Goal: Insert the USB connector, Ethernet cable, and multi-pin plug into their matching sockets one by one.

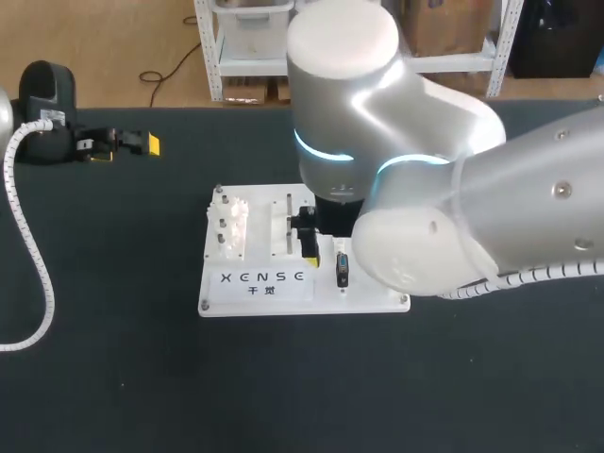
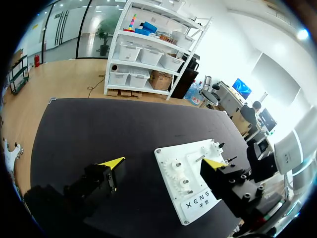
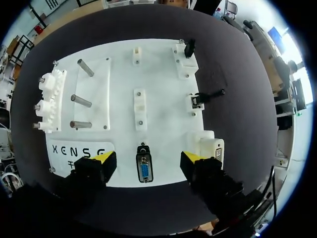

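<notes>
Black plug [image 3: 143, 168], blue face: where is it lying?

Flat on the white board [image 3: 163, 74], near the edge closest to me and straight between my right jaws. They are spread wide, one yellow tip [image 3: 102, 157] to each side, and neither touches it. So they are released, with nothing held.

And the left?

Left jaws hang over the bench [image 1: 113, 377], well apart from the board. They are spread too, and empty. I would leave them out of this step.

How do you take the plug well?

Come straight down with it centred, so both tips meet its long sides together. If one lands first, I expect it to skid on the smooth board. Grip the shell square so it cannot twist in the pinch, and close firmly, since it has to be pushed home afterwards.

Then where?

I judge its socket [image 3: 210, 146] is the white block just beside one of my tips, at the board's corner. Two more sockets [image 3: 187, 54] further along that edge each carry a black piece. They look seated, though I cannot tell how deep. Line the plug's face up with the opening before pushing. That shape likely goes in only one way, so a tilted start could jam.
</notes>
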Tool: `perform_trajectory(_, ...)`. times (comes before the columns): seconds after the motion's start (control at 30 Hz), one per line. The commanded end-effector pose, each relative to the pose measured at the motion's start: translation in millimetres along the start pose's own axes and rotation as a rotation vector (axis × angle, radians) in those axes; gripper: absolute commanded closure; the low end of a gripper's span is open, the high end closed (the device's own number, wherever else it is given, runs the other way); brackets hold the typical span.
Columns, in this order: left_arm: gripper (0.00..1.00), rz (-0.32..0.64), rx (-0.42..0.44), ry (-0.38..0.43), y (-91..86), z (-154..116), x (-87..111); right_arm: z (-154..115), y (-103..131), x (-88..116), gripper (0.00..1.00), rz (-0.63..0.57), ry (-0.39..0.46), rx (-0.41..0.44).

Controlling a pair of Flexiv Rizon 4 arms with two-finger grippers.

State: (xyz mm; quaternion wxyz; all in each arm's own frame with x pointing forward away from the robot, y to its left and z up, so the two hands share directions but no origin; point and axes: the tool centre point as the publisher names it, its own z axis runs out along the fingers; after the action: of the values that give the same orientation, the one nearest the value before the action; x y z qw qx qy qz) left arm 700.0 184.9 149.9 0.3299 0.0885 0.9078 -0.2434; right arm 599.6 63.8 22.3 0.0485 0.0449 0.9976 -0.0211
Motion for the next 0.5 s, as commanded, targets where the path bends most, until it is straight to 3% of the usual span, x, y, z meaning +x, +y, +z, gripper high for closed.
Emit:
perform_trajectory(0.03,0.0,0.0,0.0,0.0,0.0,0.0,0.0,3.2,-0.1,1.8,0.53,0.012,-0.005,0.0)
perform_trajectory(0.3,0.0,0.0,0.0,0.0,0.0,0.0,0.0,5.9,1.4,2.0,0.68,0.022,0.0,-0.001)
perform_trajectory(0.43,0.0,0.0,0.0,0.0,0.0,0.0,0.0,6.2,1.6,1.7,0.89,0.022,-0.002,0.0)
perform_trajectory(0.47,0.0,0.0,0.0,0.0,0.0,0.0,0.0,6.1,1.7,1.6,0.99,0.021,-0.004,-0.001)
perform_trajectory(0.5,0.0,0.0,0.0,0.0,0.0,0.0,0.0,5.6,2.1,1.4,1.0,0.018,-0.011,-0.001)
